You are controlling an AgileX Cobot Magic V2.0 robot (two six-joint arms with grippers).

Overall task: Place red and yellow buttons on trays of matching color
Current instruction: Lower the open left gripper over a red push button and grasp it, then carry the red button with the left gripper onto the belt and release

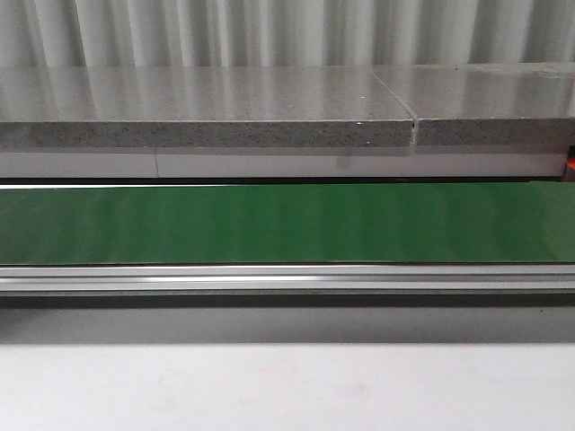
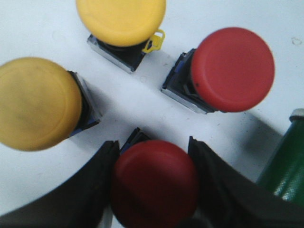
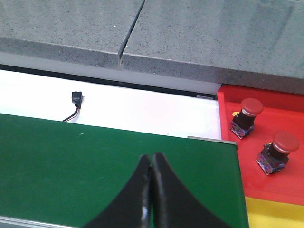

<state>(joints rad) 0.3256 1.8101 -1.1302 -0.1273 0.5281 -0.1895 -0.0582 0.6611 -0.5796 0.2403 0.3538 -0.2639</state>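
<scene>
In the left wrist view my left gripper point(image 2: 153, 164) is shut on a red button point(image 2: 154, 183), one finger against each side of its cap, over a white surface. Beside it stand another red button point(image 2: 232, 69) and two yellow buttons point(image 2: 121, 20) point(image 2: 37, 102). In the right wrist view my right gripper point(image 3: 151, 164) is shut and empty above the green belt point(image 3: 71, 161). A red tray point(image 3: 280, 185) past the belt's end holds two red buttons point(image 3: 249, 110) point(image 3: 281, 145). A yellow tray point(image 3: 275, 213) shows at that view's edge. Neither gripper shows in the front view.
The green conveyor belt point(image 1: 287, 223) runs across the front view, with an aluminium rail point(image 1: 287, 277) in front and a grey stone ledge point(image 1: 207, 108) behind. A small black cable plug point(image 3: 76, 98) lies on the white strip behind the belt. A green edge point(image 2: 287, 171) shows beside the left gripper.
</scene>
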